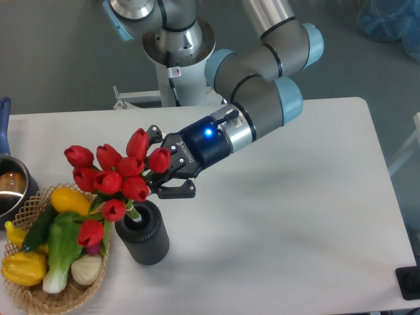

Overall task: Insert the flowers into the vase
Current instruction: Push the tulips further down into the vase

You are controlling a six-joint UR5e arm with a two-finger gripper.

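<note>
The flowers [117,176] are a bunch of red tulip buds on green stems, tilted to the left, with the stem ends reaching down into the mouth of the vase [143,231]. The vase is a short dark grey ribbed cylinder standing upright on the white table. My gripper [161,172] comes in from the right, just above the vase, and is shut on the flowers among the buds and upper stems. One low bud hangs over the basket to the left. The stems are largely hidden by the buds.
A wicker basket [33,294] with yellow, green and purple vegetables sits just left of the vase. A metal pot [10,187] with a blue handle sits at the left edge. The robot base [174,59] stands behind the table.
</note>
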